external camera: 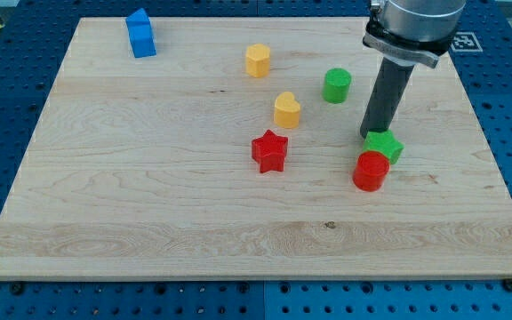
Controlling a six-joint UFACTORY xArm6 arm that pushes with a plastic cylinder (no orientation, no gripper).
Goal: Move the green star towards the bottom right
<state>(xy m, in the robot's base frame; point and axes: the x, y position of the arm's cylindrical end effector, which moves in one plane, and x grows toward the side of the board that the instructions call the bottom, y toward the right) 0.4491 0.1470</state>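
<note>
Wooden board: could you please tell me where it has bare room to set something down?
The wooden board is bare along the view's bottom and left, below the blue block. Crowded: my tip touches the green star beside the red cylinder.

Nothing readable is showing anywhere; only a black-and-white coded marker is peeking out behind the arm.

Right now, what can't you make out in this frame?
- My tip: its very end meets the green star at the star's upper left edge; actual contact cannot be told.
- Green star: the red cylinder in front hides its lower left part; touching or apart is unclear.
- Arm: cut off by the view's top edge.
- Blue block: exact shape too small to tell.
</note>
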